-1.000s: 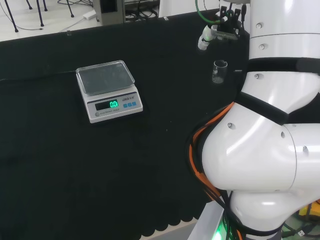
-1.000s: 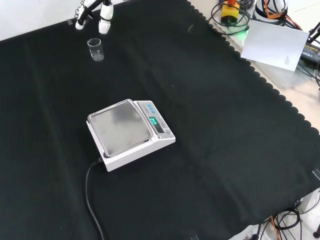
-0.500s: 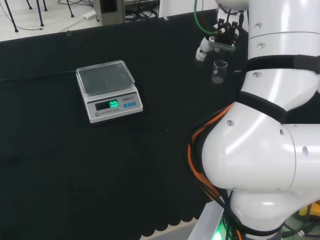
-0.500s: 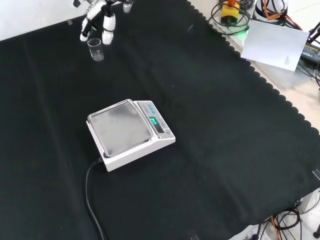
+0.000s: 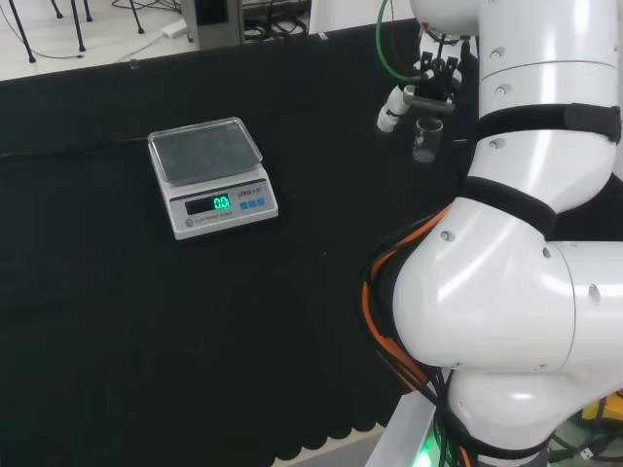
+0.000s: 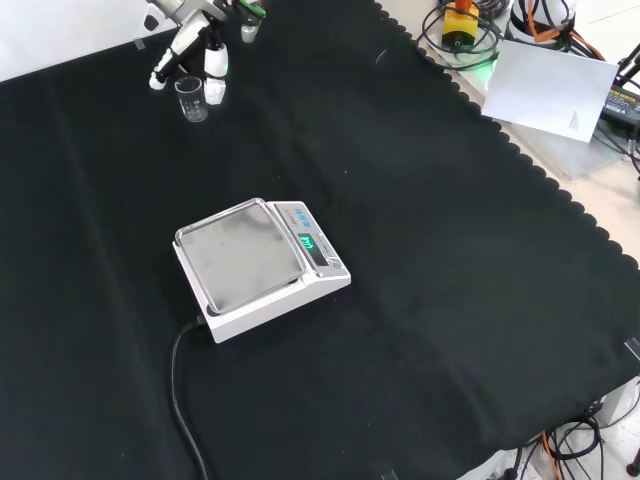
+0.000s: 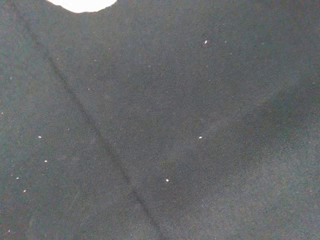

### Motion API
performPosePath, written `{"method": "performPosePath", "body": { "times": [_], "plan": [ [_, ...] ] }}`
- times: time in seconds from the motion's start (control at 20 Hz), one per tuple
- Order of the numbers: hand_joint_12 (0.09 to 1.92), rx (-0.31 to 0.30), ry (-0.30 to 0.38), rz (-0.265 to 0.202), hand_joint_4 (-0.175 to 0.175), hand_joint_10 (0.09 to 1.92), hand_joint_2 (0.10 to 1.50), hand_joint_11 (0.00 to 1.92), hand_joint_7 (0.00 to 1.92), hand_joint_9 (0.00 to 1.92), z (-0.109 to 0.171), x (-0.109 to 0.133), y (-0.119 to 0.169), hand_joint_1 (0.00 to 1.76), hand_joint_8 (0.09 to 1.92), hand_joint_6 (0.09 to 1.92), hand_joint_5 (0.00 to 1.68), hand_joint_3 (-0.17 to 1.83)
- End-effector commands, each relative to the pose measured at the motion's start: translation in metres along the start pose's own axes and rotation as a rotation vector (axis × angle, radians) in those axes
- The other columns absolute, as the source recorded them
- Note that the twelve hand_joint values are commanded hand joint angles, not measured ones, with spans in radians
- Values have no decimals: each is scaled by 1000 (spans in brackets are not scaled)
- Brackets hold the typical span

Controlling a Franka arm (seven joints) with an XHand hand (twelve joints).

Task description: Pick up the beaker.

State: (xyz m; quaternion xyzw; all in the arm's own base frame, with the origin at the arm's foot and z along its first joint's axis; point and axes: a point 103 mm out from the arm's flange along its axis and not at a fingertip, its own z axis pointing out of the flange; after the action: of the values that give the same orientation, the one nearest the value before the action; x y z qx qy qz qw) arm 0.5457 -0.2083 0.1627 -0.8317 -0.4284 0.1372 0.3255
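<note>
- My hand (image 6: 190, 45) hung over the beaker (image 6: 191, 99) near the far left corner of the cloth (image 6: 420, 250) in the front view; my fingers (image 6: 214, 72) pointed down, straight and spread, one on each side of the glass; whether any touched it I could not tell
- The beaker stood upright on the cloth, small and clear; in the head view it (image 5: 425, 139) sat just left of my white arm (image 5: 545, 175), under my hand (image 5: 421, 89)
- The scale (image 6: 260, 265) sat well apart from the beaker, toward the cloth's middle, its display lit green; its cable (image 6: 185, 400) ran to the near edge
- My wrist camera saw the cloth (image 7: 165, 130) with a crease
</note>
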Motion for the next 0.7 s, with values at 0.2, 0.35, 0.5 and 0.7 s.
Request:
{"method": "performPosePath", "body": {
  "times": [0.2,0.35,0.5,0.7],
  "plan": [
    [1146,-7,-103,78,41,87,849,0,0,0,-11,-12,-4,787,87,87,0,-163],
    [1170,9,-129,128,29,87,870,0,0,0,-14,-23,-3,802,87,87,15,-160],
    [1316,57,-112,158,20,87,892,0,0,63,-11,-34,-1,811,87,87,48,-170],
    [1470,127,-52,178,11,492,904,15,37,23,0,-47,3,815,87,87,96,-175]
  ]
}}
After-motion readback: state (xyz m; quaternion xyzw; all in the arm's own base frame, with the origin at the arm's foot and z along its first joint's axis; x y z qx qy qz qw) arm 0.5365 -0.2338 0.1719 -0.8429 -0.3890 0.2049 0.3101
